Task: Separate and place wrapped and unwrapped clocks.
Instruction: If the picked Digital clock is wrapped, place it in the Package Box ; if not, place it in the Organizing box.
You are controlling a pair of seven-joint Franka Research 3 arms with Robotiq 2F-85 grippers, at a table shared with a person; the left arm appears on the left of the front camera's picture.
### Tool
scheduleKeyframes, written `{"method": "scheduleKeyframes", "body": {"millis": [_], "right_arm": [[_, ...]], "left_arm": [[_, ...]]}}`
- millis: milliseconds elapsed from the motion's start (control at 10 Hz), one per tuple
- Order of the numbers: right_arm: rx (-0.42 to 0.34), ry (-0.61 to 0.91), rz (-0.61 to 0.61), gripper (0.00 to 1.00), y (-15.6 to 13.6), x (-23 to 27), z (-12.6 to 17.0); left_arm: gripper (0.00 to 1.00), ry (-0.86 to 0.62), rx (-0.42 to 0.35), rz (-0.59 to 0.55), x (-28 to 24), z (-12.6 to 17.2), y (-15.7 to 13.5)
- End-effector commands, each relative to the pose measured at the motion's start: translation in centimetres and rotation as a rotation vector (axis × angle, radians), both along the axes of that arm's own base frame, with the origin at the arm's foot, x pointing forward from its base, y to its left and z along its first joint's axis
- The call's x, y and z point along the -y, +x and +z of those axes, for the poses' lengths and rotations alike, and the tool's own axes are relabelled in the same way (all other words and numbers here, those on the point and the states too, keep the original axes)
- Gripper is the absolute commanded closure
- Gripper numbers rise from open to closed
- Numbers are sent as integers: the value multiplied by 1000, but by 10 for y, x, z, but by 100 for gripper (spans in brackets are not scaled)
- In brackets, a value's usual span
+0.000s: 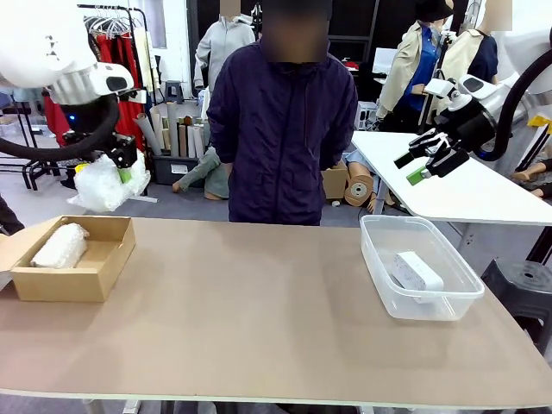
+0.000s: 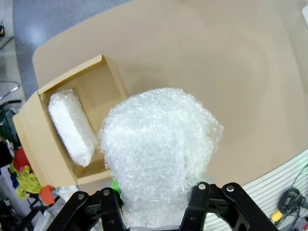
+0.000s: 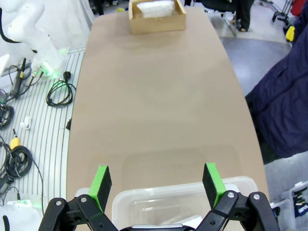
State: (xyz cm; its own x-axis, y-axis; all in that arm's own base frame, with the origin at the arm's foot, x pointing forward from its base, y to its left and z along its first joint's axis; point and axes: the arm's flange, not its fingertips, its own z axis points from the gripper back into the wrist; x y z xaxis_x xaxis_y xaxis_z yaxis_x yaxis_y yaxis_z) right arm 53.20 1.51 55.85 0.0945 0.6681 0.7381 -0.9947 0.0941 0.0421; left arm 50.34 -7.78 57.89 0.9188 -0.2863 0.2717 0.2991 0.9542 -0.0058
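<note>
My left gripper (image 1: pixel 121 168) hangs above the table's far left, shut on a clock wrapped in bubble wrap (image 1: pixel 103 184). In the left wrist view that wrapped clock (image 2: pixel 159 154) bulges between my fingers, above the cardboard box (image 2: pixel 103 77). Another wrapped clock (image 1: pixel 60 246) lies inside the cardboard box (image 1: pixel 103 276) at the left; the wrist view shows it too (image 2: pixel 72 126). The bare white clock (image 1: pixel 417 272) lies in the clear plastic tub (image 1: pixel 379 267) at the right. My right gripper (image 1: pixel 427 164) is open, raised above the tub with nothing between its fingers. In the right wrist view its green pads (image 3: pixel 101 186) stand wide over the tub (image 3: pixel 144 197).
A person in a dark jacket (image 1: pixel 280 112) stands at the table's far side, hands out of sight. The brown tabletop (image 1: pixel 250 302) stretches bare between box and tub. A white table (image 1: pixel 466 190) stands behind at the right.
</note>
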Motion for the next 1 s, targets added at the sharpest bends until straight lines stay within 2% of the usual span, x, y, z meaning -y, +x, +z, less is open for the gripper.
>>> {"method": "scheduleKeyframes", "body": {"millis": [0,400,500,900], "right_arm": [[1,2,3,0,0,0,2],[1,2,3,0,0,0,2],[1,2,3,0,0,0,2],[1,2,3,0,0,0,2]], "left_arm": [[100,7,42,-42,-12,-27,15],[100,37,50,39,-49,-70,52],[100,27,30,37,-58,-83,59],[100,-6,-13,59,-86,-116,60]]}}
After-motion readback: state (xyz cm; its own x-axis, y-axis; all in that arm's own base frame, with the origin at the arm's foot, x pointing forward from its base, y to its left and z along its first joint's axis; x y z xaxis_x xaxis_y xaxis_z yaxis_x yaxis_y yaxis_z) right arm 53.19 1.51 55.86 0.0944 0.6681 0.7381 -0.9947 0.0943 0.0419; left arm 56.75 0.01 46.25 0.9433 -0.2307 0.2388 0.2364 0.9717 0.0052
